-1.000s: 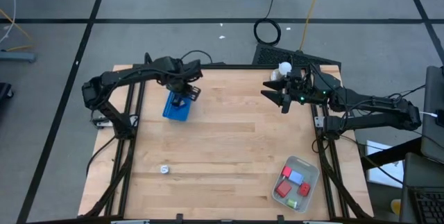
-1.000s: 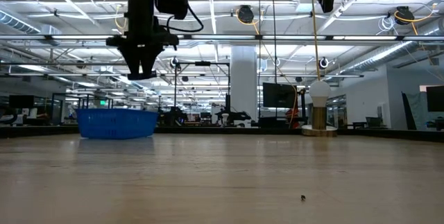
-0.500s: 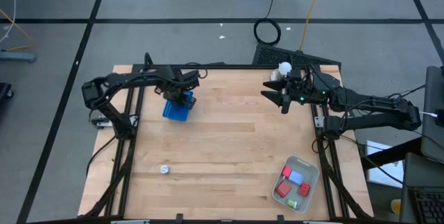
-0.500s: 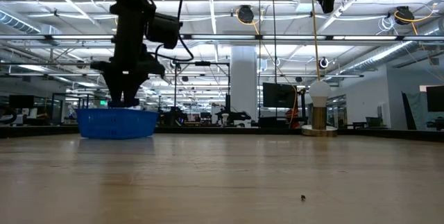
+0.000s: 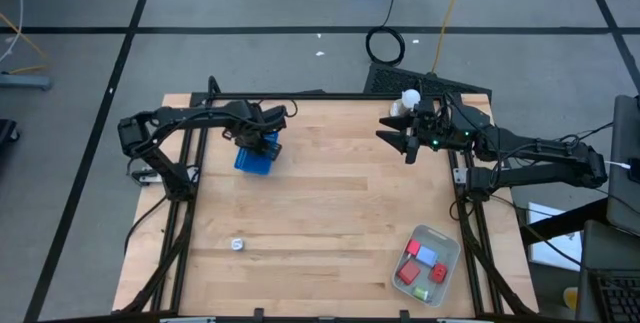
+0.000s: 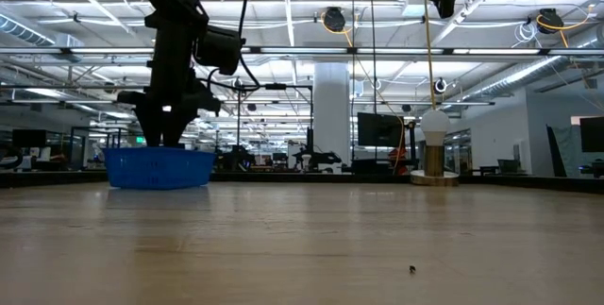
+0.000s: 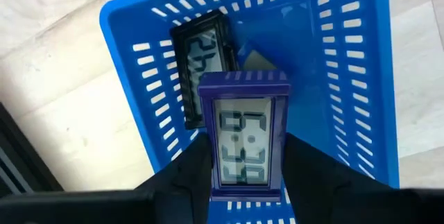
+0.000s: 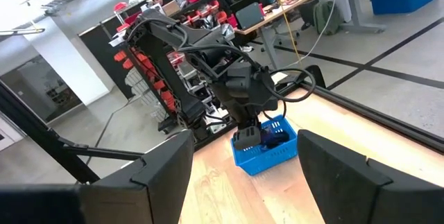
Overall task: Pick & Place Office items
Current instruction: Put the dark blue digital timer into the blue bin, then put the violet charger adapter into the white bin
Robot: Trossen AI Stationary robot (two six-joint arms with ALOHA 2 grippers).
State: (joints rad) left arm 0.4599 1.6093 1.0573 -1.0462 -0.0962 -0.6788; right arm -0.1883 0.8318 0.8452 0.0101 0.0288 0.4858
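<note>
**Left gripper lowering a purple clock into the blue basket**

Left gripper: fingers pinched on the sides of a purple-framed digital clock, held display-up directly over the blue basket. A black-framed digital clock already lies on the basket floor, just beyond the held one. In the low view the gripper's tip sits at or just inside the basket rim.

Right gripper: fingers spread, holding nothing, raised above the table's far right part near the white knob-topped stand.

Other items: a small silvery-white piece lies alone on the wooden table, near side, left. Red blocks and other small pieces rest in the translucent tray, near right corner.

Judgement: the placing step is in hand. The next move appears to call for parting the fingers so the clock drops beside the black one, then a straight lift clear of the basket walls.
</note>
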